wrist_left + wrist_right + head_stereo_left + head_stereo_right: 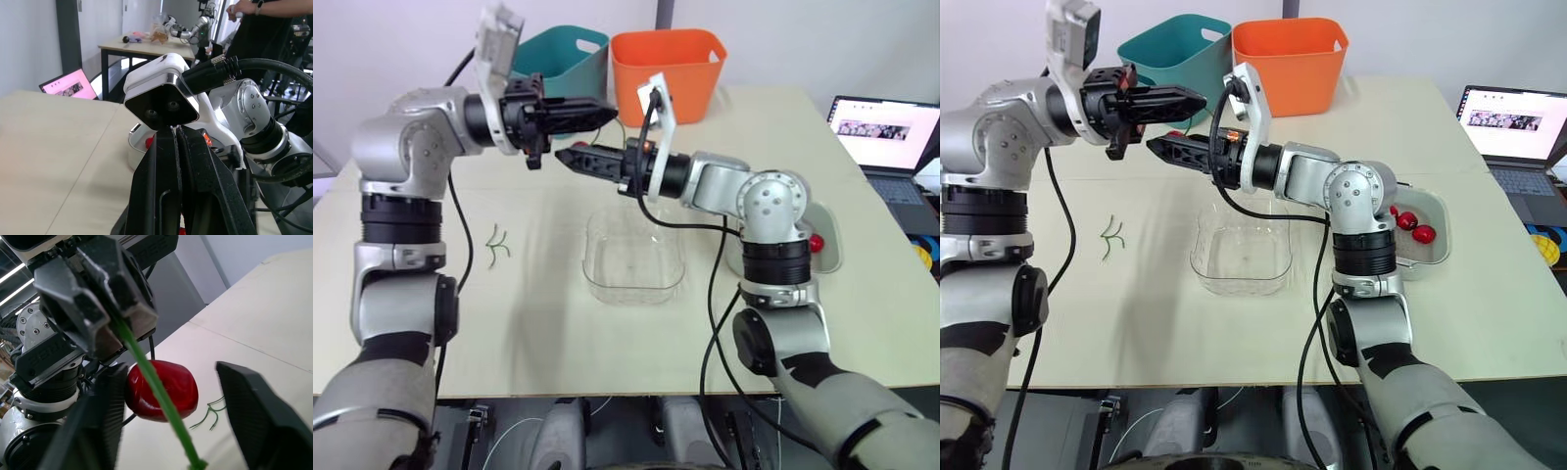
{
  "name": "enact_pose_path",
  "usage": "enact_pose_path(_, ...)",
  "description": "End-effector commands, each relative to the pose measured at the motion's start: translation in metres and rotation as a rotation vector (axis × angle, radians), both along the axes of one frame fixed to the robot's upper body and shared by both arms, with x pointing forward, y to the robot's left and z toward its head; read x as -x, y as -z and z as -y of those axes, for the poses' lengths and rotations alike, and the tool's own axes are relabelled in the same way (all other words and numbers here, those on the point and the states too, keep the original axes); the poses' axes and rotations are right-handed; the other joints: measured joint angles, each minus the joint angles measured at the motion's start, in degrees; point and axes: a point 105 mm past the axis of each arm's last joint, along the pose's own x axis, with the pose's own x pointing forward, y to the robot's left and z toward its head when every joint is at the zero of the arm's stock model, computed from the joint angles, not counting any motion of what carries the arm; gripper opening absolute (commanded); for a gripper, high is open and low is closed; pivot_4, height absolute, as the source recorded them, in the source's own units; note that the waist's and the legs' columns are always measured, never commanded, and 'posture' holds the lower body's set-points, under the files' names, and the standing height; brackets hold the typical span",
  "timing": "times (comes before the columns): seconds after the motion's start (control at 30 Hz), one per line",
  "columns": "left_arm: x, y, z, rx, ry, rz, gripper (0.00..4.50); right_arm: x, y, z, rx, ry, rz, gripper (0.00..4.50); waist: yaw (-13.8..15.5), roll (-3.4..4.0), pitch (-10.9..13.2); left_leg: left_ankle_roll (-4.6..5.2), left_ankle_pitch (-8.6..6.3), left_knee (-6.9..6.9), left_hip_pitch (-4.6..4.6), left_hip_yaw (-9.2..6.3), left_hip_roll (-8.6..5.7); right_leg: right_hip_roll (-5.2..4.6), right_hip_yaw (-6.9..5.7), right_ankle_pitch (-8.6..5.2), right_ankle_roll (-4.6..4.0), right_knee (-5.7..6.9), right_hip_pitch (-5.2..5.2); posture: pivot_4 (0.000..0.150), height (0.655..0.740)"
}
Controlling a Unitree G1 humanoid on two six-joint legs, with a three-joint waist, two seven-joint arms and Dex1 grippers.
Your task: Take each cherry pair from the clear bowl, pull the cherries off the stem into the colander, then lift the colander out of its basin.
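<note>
- The stem (pixel 146 369) is pinched in the closed jaws of the left gripper (pixel 1197 99), and a red cherry (pixel 164 387) hangs from it.
- The right gripper (pixel 1156 146) is held open around the cherry. One finger looks to be touching the cherry and the other is well apart from it.
- All this is held high over the table, behind the bowl (pixel 1234 286). The colander (pixel 1438 253) is far off to the right, with a few cherries (pixel 1414 227) already in it.
- If the cherry is pulled off here, it could be dropped on the table or into the bowl and not into the colander. It could then roll away.
- If the jaws are shut too hard, the cherry could be squashed. If they are shut off to one side, the cherry could be pushed out and missed.
- If the pull is too quick, the thin stem could be snapped or tugged out of the left jaws.
- Loose stems (pixel 1111 237) are left on the table at the left. The bowl looks empty.
</note>
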Motion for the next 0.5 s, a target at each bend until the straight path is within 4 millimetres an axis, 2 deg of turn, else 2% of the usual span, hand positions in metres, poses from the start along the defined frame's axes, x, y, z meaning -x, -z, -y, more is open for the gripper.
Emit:
enact_pose_path(0.03, 0.006, -0.009, 0.000, 0.008, 0.012, 0.046, 0.00, 0.004, -0.014, -0.004, -0.029, -0.008, 0.047, 1.65, -0.2, 0.00, 0.0, 0.00, 0.00, 0.00, 0.00, 0.00, 0.00, 0.00, 0.00, 0.00, 0.00, 0.00, 0.00, 0.150, 0.7400)
enact_pose_path(0.1, 0.005, -0.009, -0.001, 0.007, 0.010, 0.046, 0.00, 0.004, -0.013, -0.004, -0.027, -0.009, 0.047, 1.14, -0.4, 0.00, 0.0, 0.00, 0.00, 0.00, 0.00, 0.00, 0.00, 0.00, 0.00, 0.00, 0.00, 0.00, 0.00, 0.150, 0.7400)
enact_pose_path(0.3, 0.002, -0.012, -0.004, 0.009, -0.010, 0.057, 0.00, 0.008, -0.008, -0.002, 0.009, -0.021, 0.064, 1.11, -0.9, 0.00, 0.0, 0.00, 0.00, 0.00, 0.00, -0.01, 0.00, 0.00, 0.00, 0.00, 0.00, 0.00, 0.00, 0.150, 0.7400)
enact_pose_path(0.5, -0.004, -0.018, -0.008, 0.019, -0.038, 0.080, 0.00, 0.014, 0.016, 0.000, 0.112, -0.029, 0.082, 1.11, -0.8, 0.00, 0.0, 0.00, 0.00, 0.00, 0.00, -0.01, 0.00, 0.00, 0.00, 0.00, 0.00, -0.01, 0.00, 0.150, 0.7400)
